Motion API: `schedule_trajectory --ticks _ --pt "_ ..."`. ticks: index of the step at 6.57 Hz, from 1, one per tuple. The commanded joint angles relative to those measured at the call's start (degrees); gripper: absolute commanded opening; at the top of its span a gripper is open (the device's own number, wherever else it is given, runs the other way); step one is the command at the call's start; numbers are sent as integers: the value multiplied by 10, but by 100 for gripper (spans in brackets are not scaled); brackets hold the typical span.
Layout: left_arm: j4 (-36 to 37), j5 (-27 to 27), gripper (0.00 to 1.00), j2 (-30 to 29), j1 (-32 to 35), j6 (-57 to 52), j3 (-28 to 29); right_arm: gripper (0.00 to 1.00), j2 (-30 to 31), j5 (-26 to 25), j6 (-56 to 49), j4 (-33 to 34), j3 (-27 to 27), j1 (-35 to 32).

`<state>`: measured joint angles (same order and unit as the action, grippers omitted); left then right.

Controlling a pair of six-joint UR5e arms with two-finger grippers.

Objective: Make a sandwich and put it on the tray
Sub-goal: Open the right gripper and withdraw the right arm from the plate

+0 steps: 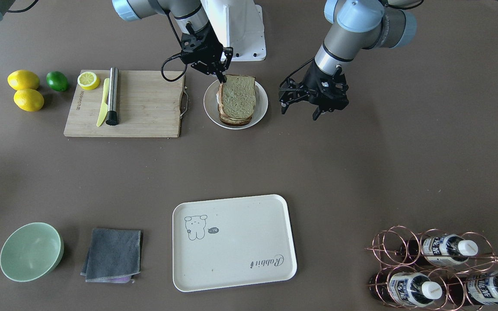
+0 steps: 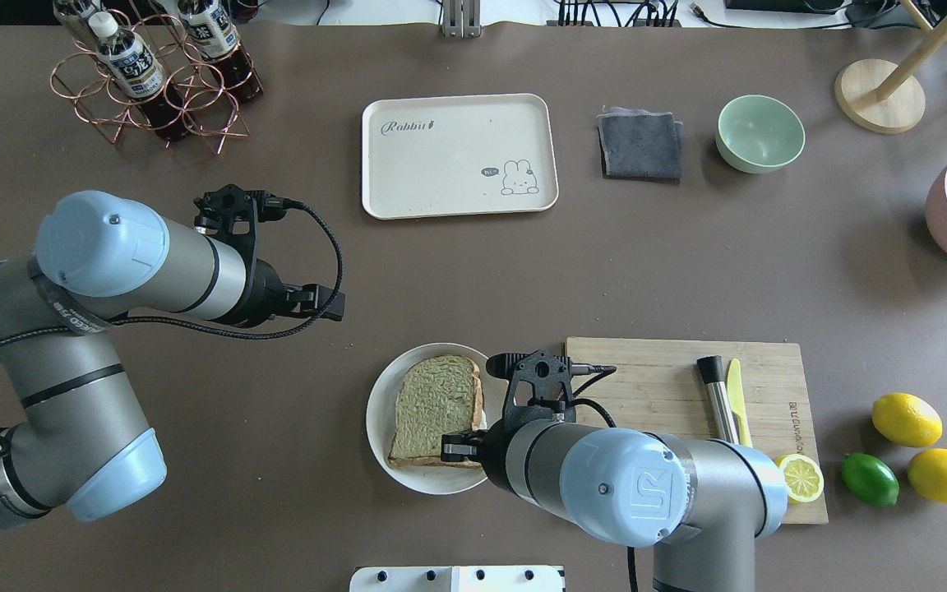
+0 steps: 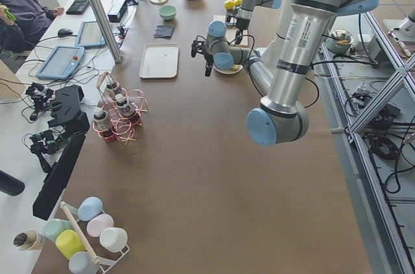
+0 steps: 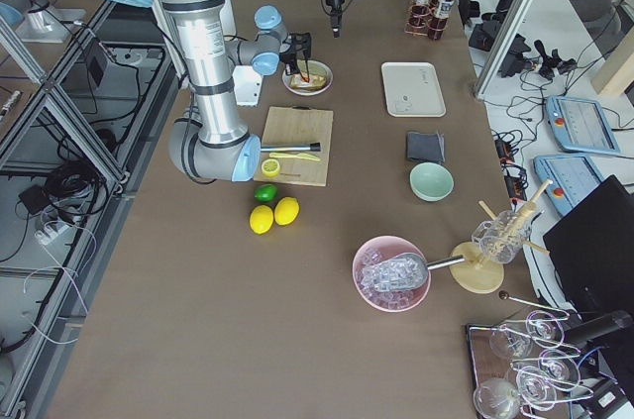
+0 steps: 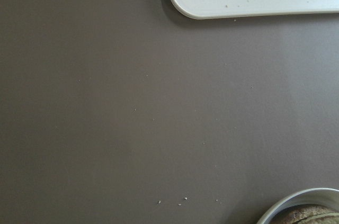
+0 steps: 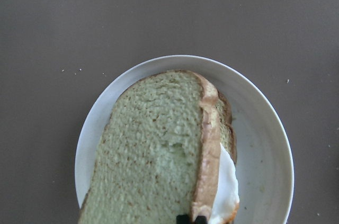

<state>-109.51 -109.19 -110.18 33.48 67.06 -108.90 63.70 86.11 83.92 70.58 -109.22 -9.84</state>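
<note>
Front-facing view: right gripper (image 1: pixel 223 79) nips the sandwich (image 1: pixel 236 101) on its plate, tray (image 1: pixel 231 216) well apart

The right gripper's fingertips are drawn nearly together at the robot-side crust of the top bread slice (image 1: pixel 237 94). In the right wrist view the two dark tips sit on either side of that crust, so the gripper looks closed on the slice. The slice lies pale green face up. The white fried egg (image 6: pixel 225 187) peeks out from under its crust edge, and more brown crust shows beneath. The whole stack rests on a round white plate (image 1: pixel 262 110).

The left gripper (image 1: pixel 299 113) hangs just beside the plate over the bare brown table (image 1: pixel 361 172). Its fingers are spread and hold nothing.

A wooden cutting board (image 1: pixel 145 108) lies on the plate's other side, a clear gap away from it. It carries a yellow knife (image 1: pixel 103 103), a steel cylinder with a black end (image 1: pixel 112 96) and a lemon half (image 1: pixel 88 80). Small lettering along one edge of the board is too fine to read. Two lemons (image 1: pixel 23 80) and a lime (image 1: pixel 57 80) sit past the board.

The cream tray lies across the table from the plate. It bears the script "Rabbit" (image 1: pixel 267 261) and a small animal drawing (image 1: pixel 196 226) with a speech bubble. A grey cloth (image 1: pixel 113 255) and a green bowl (image 1: pixel 30 251) flank it on one side. A copper wire rack (image 1: pixel 387 246) of white-capped bottles stands on the other side, and the bottle labels are unreadable. The overhead view shows "UR" on the right arm's joint cap (image 2: pixel 654 493).
</note>
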Motion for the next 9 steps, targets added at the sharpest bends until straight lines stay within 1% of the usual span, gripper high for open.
schedule_trajectory --ticks 1,2,3,4,5,6,7,8,9 --pt "0 0 98 -1 -1 0 1 75 3 -11 -2 0 7 0" --pt "0 2 98 -2 -1 1 2 100 0 -16 -2 0 6 -2" --pt "0 1 98 -5 -1 1 4 100 5 -10 -16 0 5 -17" --pt "0 2 98 -6 -2 2 7 100 5 28 -30 5 1 -58" --pt "0 2 98 -6 -2 3 7 100 11 113 -51 10 2 -126" --pt "0 2 98 -6 -5 6 7 100 23 175 -92 50 1 -198" --pt "0 2 98 -6 -8 9 7 100 25 239 -177 108 1 -268" --pt "-1 3 98 -6 -12 38 7 100 40 287 -266 164 0 -333" --pt "-1 5 98 -7 -30 48 5 100 72 306 -373 190 1 -392"
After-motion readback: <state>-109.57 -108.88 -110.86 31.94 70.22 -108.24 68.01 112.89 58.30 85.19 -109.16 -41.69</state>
